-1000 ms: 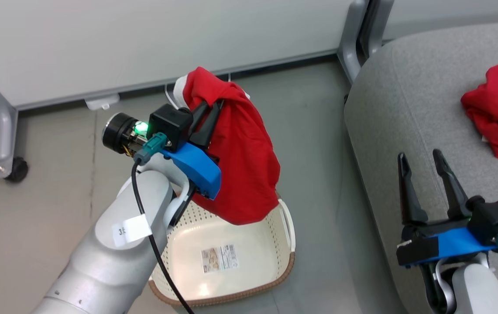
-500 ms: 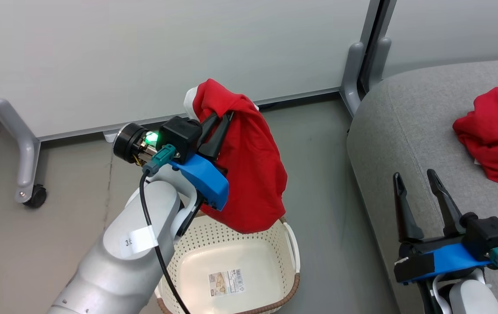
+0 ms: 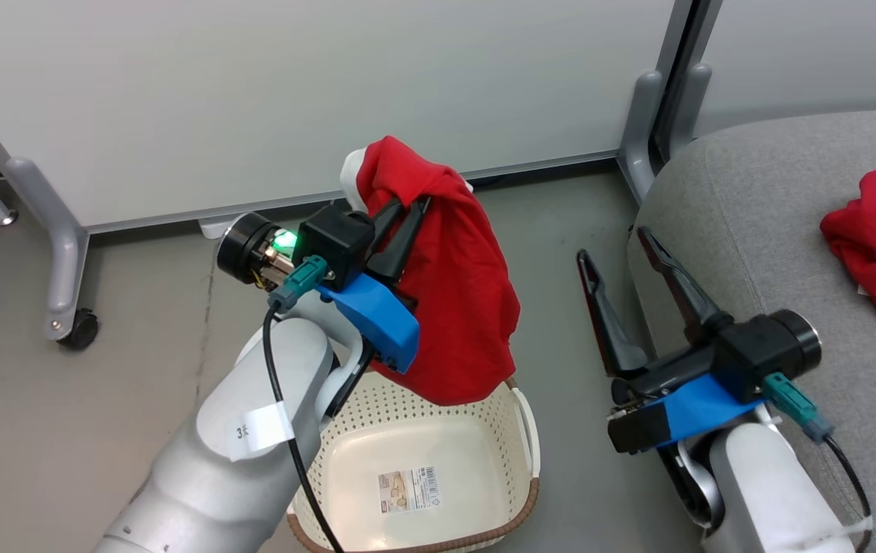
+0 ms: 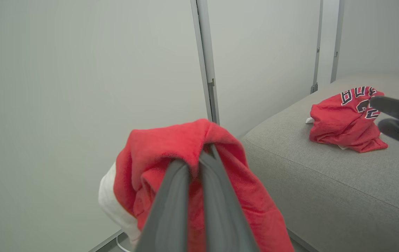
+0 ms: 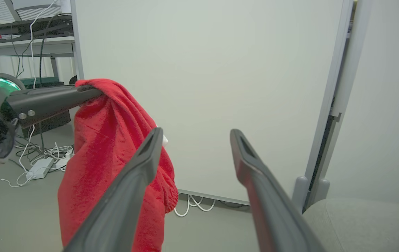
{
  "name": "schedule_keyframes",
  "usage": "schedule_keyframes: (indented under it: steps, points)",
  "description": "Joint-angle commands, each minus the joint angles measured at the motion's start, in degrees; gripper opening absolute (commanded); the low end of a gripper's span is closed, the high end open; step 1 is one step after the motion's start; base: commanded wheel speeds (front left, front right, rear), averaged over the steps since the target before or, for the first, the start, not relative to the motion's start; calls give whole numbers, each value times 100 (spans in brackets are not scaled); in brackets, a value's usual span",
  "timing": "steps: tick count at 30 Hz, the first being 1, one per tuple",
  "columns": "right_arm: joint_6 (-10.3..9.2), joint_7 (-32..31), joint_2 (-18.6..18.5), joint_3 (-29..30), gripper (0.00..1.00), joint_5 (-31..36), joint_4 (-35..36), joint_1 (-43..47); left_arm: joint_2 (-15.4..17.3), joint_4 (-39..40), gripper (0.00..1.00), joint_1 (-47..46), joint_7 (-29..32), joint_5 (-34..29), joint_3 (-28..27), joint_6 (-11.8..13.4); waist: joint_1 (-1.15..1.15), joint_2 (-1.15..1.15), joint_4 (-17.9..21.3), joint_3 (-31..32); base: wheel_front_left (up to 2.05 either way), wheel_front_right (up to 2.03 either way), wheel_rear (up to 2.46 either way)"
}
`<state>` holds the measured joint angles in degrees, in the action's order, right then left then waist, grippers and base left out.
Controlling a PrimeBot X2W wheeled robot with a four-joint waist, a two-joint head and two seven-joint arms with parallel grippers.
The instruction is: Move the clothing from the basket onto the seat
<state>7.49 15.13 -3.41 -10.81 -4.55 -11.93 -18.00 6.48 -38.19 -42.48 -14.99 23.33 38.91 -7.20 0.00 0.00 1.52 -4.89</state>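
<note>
Grey seat (image 3: 752,215): one jersey (image 4: 339,120). Left claw (image 3: 409,201) clamps second garment (image 3: 468,307); right claw (image 3: 613,242) spread.

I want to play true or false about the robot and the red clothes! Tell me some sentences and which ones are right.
1. The left gripper is shut on a bright red fabric garment lifted above the basket. True.
2. The cream-white perforated plastic basket has a red garment lying on its floor. False: the visible floor carries just a barcode sticker.
3. A second red garment with lettering lies on the grey woven-fabric seat. True.
4. The right gripper grips a red garment. False: its fingers stand open, holding nothing.
</note>
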Motion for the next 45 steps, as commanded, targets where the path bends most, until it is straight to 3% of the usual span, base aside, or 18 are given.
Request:
schedule_keyframes:
  steps: [1,10,24,26,41,42,43,45]
  points:
    - [1,4,-52,-145,100,47,-69,-200,-21,42,0,-78,-29,-24,10,-32,0,0,-45,-40,0,0,0]
    - [1,4,-158,-945,100,100,-763,-1192,-149,233,0,-233,-28,-78,173,-27,0,0,-270,-215,0,0,0]
    - [1,4,-256,-1380,100,38,-2007,-1815,-265,624,0,-155,-29,-111,540,-31,0,0,-498,-331,0,0,0]
    - [1,3,-235,-1422,2,6,-2109,-1854,-269,661,0,-141,-29,-102,572,-30,0,0,-499,-340,0,0,0]
    - [1,4,-198,-1506,0,-221,-2113,-1763,-220,632,0,-108,-29,-91,607,-31,0,0,-442,-329,0,0,0]
    - [1,4,-196,-1486,0,-228,-2106,-1751,-220,615,37,-106,-28,-88,593,-31,0,0,-442,-324,0,0,0]
    - [1,4,-195,-1454,0,-237,-2092,-1742,-222,600,100,-109,-28,-88,586,-31,0,0,-443,-322,0,0,0]
    - [1,4,-184,-1373,0,-269,-2056,-1724,-228,586,100,-104,-28,-92,565,-31,0,0,-442,-320,0,0,0]
